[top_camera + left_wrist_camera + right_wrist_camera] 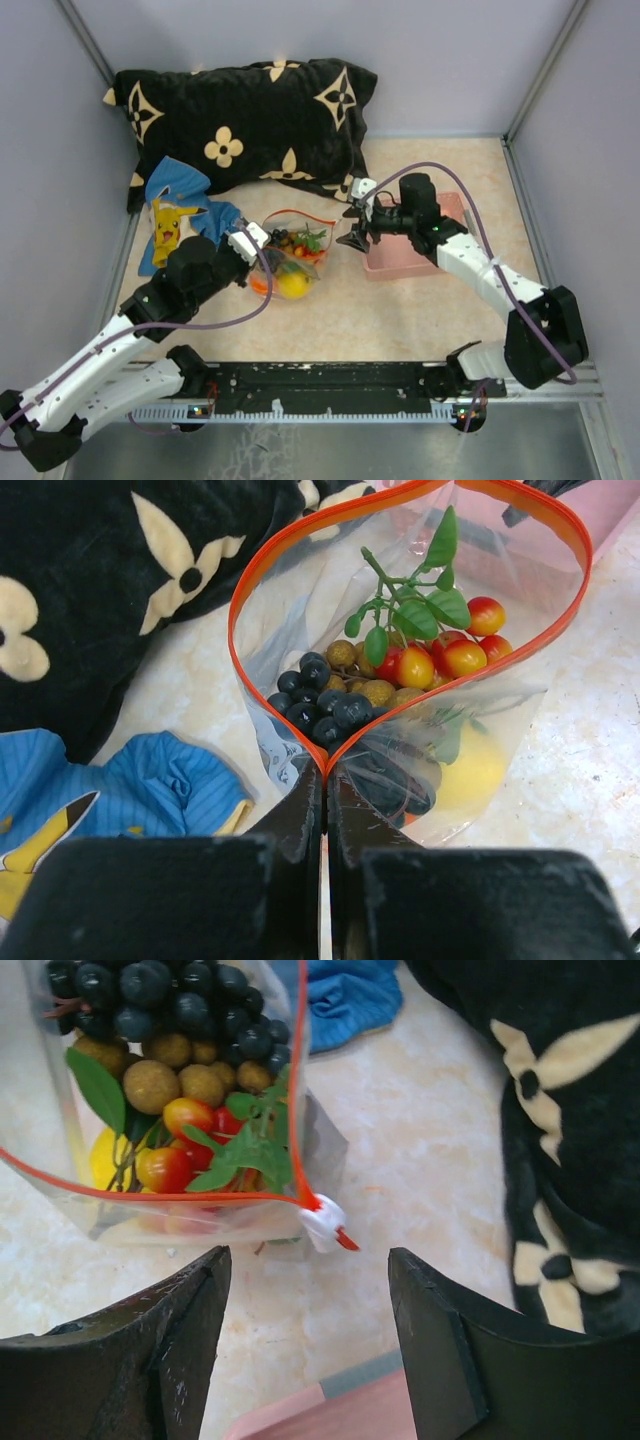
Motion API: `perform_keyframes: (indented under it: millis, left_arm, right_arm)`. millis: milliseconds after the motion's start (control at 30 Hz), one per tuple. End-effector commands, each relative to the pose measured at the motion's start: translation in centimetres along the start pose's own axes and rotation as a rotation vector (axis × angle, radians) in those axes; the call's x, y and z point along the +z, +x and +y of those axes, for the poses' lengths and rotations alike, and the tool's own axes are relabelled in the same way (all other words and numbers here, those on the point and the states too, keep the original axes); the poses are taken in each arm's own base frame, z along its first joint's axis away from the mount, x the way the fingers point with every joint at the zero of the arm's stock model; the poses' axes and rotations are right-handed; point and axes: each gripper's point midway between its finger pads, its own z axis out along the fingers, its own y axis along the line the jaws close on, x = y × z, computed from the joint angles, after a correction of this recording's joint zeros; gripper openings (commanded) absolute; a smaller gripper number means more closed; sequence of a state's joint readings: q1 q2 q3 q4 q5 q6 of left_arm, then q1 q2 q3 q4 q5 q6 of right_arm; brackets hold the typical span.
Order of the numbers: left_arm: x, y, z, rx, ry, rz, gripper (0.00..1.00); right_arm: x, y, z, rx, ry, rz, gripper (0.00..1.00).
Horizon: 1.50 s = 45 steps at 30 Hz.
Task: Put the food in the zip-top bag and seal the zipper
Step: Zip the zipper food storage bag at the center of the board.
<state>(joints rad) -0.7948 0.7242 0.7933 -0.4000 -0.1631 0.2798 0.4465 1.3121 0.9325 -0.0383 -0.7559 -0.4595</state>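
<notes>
The zip-top bag (290, 255) lies in the middle of the table with its mouth gaping. Its orange-red zipper (240, 600) forms a wide loop. Inside lies the food (400, 665): dark berries, tan balls, red-yellow fruits with green leaves and a yellow lemon (293, 286). My left gripper (326, 775) is shut on the near end of the zipper, where the two strips meet. My right gripper (310, 1270) stands open just short of the white slider (325, 1222) at the far end of the mouth, with nothing between its fingers.
A pink basket (385, 262) sits under the right arm. A black pillow with cream flowers (250, 120) fills the back. A blue cartoon-print cloth (180, 215) lies at the left beside the bag. Grey walls close in both sides.
</notes>
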Motion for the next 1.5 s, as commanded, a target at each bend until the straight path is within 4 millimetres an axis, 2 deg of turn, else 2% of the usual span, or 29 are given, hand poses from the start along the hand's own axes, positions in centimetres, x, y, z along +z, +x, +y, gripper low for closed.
perform_keyframes:
  millis: [0, 300, 400, 533, 667, 833, 1133, 1300, 1467]
  left_arm:
    - [-0.1, -2.6, 0.3, 0.046, 0.004, -0.11, 0.0]
    - [0.2, -2.6, 0.1, 0.064, 0.018, -0.12, 0.0]
    - [0.2, -2.5, 0.2, 0.07, 0.007, -0.121, 0.0]
    - [0.3, -2.1, 0.3, 0.077, -0.003, -0.118, 0.0]
    - [0.2, -1.4, 0.8, 0.1, -0.028, -0.096, 0.0]
    - [0.2, -0.6, 1.5, 0.117, -0.067, -0.074, 0.0]
    - [0.2, 0.7, 3.2, 0.09, -0.155, -0.046, 0.0]
    - [1.0, 1.9, 3.9, 0.054, -0.17, -0.03, 0.0]
    - [1.3, 2.8, 6.0, 0.046, -0.236, -0.012, 0.0]
  right_arm:
    - [0.6, -3.7, 0.7, -0.187, -0.117, -0.166, 0.64]
    - [2.0, -1.9, 1.3, -0.184, -0.186, -0.187, 0.57]
    - [2.4, -1.4, 1.4, -0.175, -0.21, -0.178, 0.51]
    - [2.7, -0.7, 1.7, -0.17, -0.241, -0.166, 0.34]
    - [2.3, -0.9, 1.9, -0.166, -0.245, -0.154, 0.26]
    - [1.1, -1.5, 1.9, -0.177, -0.22, -0.138, 0.0]
    - [-1.1, -3.6, 2.8, -0.178, -0.171, -0.161, 0.0]
    - [-0.7, -3.1, 4.0, -0.142, -0.174, -0.144, 0.0]
    - [-0.7, -2.6, 3.9, -0.093, -0.12, -0.066, 0.0]
